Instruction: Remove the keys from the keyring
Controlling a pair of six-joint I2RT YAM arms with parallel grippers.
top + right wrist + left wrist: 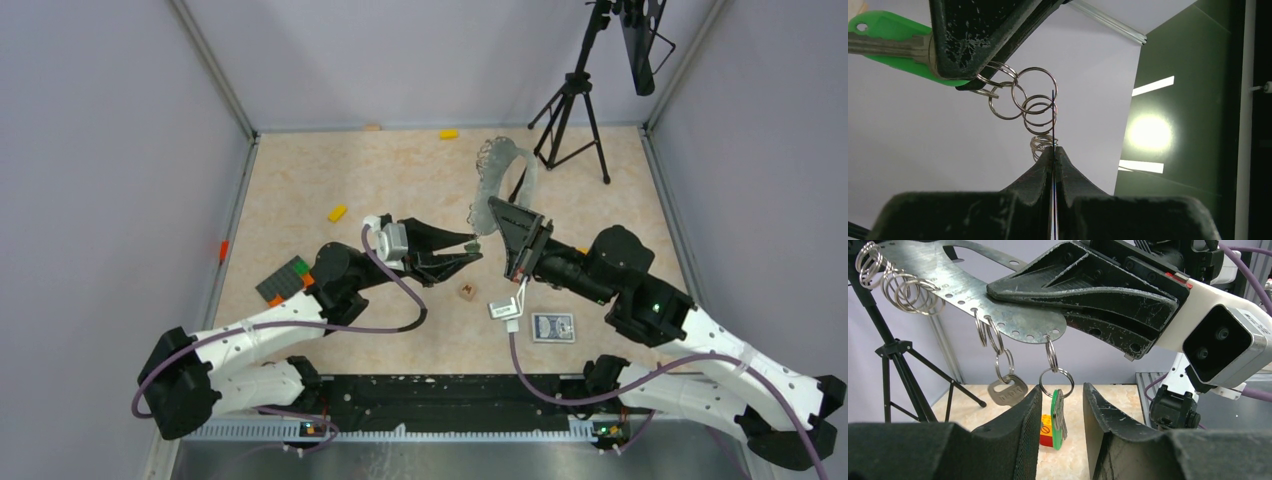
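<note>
Aloft above table (400, 170): keyring (948, 282), its edge pinched flat in right claw (1053, 152), pads pressed together on it. All visible keys (1008, 391) hang from it on split rings (1051, 347); none off yet. Below, left claw (1062, 388) part-spread, jaws either side of green key (1056, 415), gaps showing, no grip. Removal seemingly not begun.

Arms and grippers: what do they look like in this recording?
The left arm and right arm have white lower links, black joints and a purple cable each. The left gripper and right gripper have black, scuffed, wedge-shaped fingers and a white-grey camera block behind them.
</note>
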